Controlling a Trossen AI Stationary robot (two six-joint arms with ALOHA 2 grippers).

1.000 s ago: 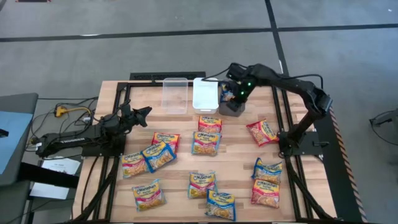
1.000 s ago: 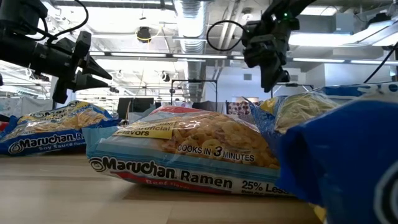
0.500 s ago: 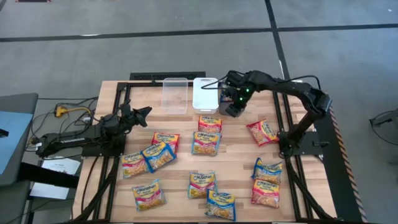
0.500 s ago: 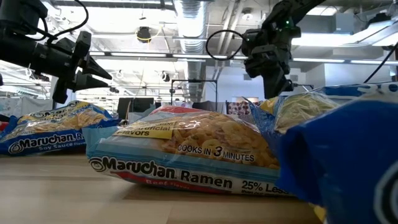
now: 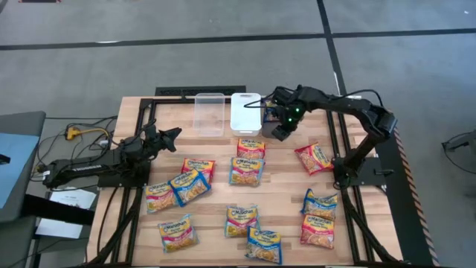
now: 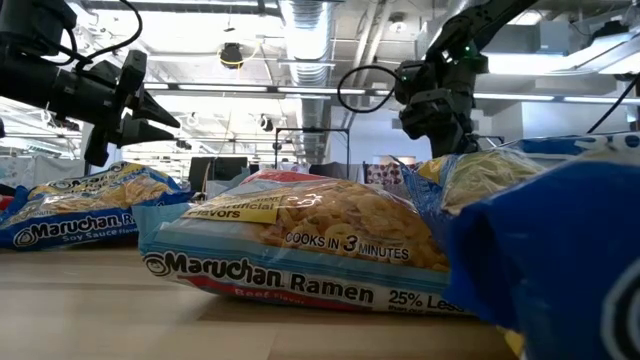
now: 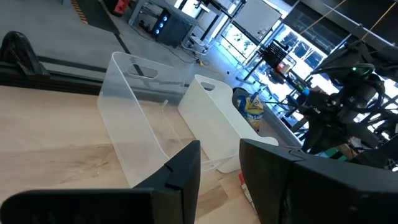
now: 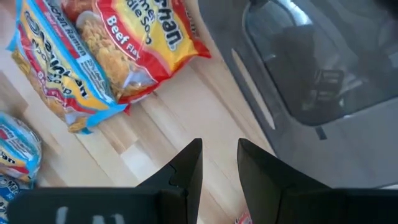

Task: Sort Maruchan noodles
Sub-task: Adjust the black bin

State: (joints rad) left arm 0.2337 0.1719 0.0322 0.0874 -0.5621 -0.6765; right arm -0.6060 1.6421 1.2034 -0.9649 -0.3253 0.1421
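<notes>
Your right hand [image 5: 281,125] hangs over the far side of the worktop [image 5: 282,182], beside the dark-grey bin [image 8: 311,68] and next to the white bin [image 5: 245,113]. Fingers [image 8: 186,168] sit close together with a narrow gap, pinching nothing. Left hand [image 5: 172,135] is parked at the left edge, likewise nearly closed and empty.

Maruchan packets [image 5: 245,220] are scattered flat across the worktop. Nearest to your right hand are the beef packet [image 5: 251,147] and the blue-banded one [image 5: 246,171] just beside it, touching or overlapping. One packet [image 7: 252,107] already sits in the dark-grey bin.

Risks, as I read it:
- Those two neighbours lie so close that a sloppy descent could snag both or drag the wrong flavour.
- With fingers this narrow, you'd push a flat packet instead of pinching it. Spread first.
- Slick plastic could slip on the lift.
- A low swing could clip the bin rim.
</notes>
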